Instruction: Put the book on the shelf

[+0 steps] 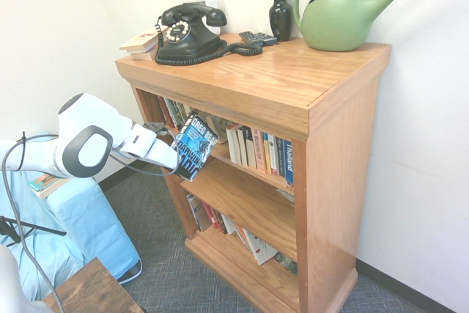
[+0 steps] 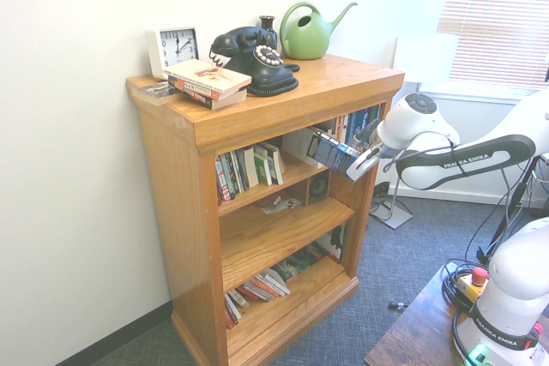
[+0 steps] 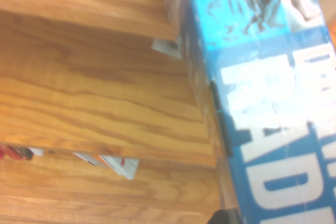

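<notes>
The book (image 1: 195, 146), blue-teal and black with large white lettering, hangs tilted in front of the shelf (image 1: 272, 82), at the mouth of its upper compartment. My gripper (image 1: 176, 160) is shut on the book's lower end. From the other side the book (image 2: 333, 152) points into the same opening of the shelf (image 2: 257, 116), with the gripper (image 2: 364, 165) behind it. The wrist view shows the book's cover (image 3: 273, 103) close up beside a bare shelf board (image 3: 94, 87).
A row of upright books (image 1: 260, 152) fills the right of the upper board, and more books (image 1: 249, 243) lie on the bottom board. On top stand a black telephone (image 1: 187, 33), a green watering can (image 1: 341, 16), a vase (image 1: 280, 14), a clock (image 2: 174, 47) and stacked books (image 2: 208, 83). A dark table (image 1: 91, 291) is near the floor.
</notes>
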